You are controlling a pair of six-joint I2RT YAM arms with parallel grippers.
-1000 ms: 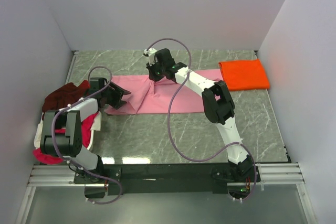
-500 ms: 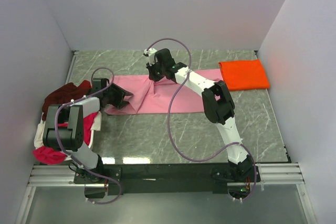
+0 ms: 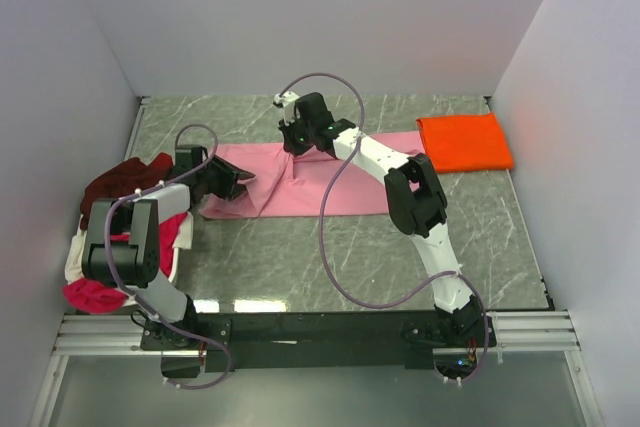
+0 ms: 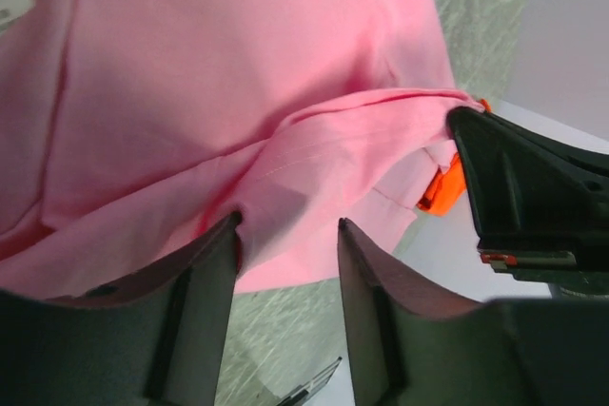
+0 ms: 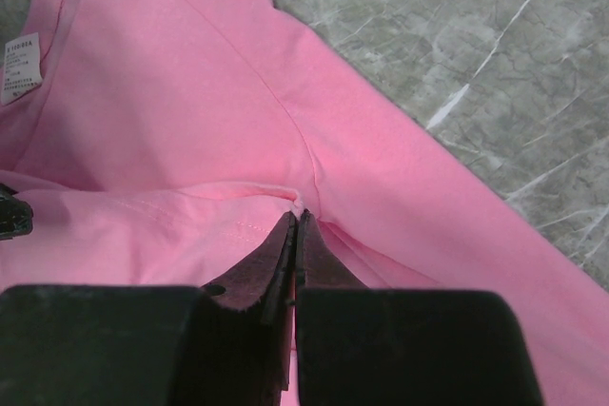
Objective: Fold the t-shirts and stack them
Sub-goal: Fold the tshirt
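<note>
A light pink t-shirt (image 3: 345,187) lies spread across the back middle of the marble table. My right gripper (image 3: 300,143) is shut on a raised fold of it, and the right wrist view shows the closed tips (image 5: 298,217) pinching a pink seam (image 5: 171,92). My left gripper (image 3: 237,185) is at the shirt's left edge. Its fingers stand apart in the left wrist view (image 4: 288,230), with pink cloth (image 4: 238,64) at their tips. A folded bright orange t-shirt (image 3: 465,142) lies at the back right.
A heap of shirts sits at the left edge: dark maroon (image 3: 118,183), magenta-red (image 3: 88,295) and cream (image 3: 72,257). White walls close in the left, back and right. Bare marble (image 3: 300,257) lies in front of the pink shirt.
My left gripper has shifted slightly to the right, further onto the pink shirt's left edge. The right gripper and its pinched fold have not moved.
</note>
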